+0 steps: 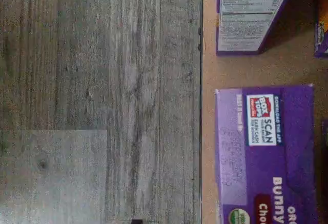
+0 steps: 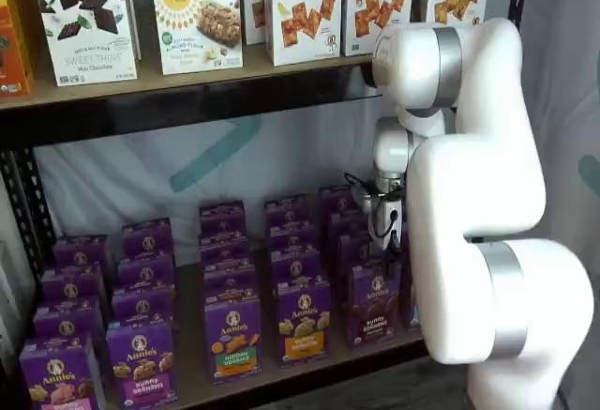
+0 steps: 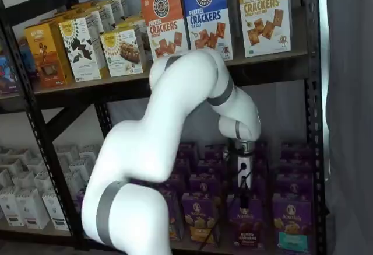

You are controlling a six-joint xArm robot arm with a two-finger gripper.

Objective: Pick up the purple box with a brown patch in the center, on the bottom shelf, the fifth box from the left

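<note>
The purple box (image 2: pixel 373 303) with a dark brown patch stands in the front row of the bottom shelf (image 2: pixel 281 379), right of a yellow-panelled carton. It also shows in a shelf view (image 3: pixel 247 222). The gripper (image 3: pixel 244 189) hangs from the white arm close to this box, and in a shelf view (image 2: pixel 391 237) it is low among the purple cartons. Its black fingers show side-on, so I cannot tell whether there is a gap. The wrist view shows a purple carton top (image 1: pixel 266 152) with a "SCAN" label and "Bunny" lettering on the tan board (image 1: pixel 209 70).
Rows of purple Annie's cartons fill the bottom shelf, with a yellow-panelled one (image 2: pixel 302 321) and an orange-and-green one (image 2: pixel 232 335) to the left. A teal-panelled carton (image 3: pixel 289 223) stands to the right. Cracker boxes (image 3: pixel 207 16) line the upper shelf. Grey wood floor (image 1: pixel 102 101) lies before the shelf edge.
</note>
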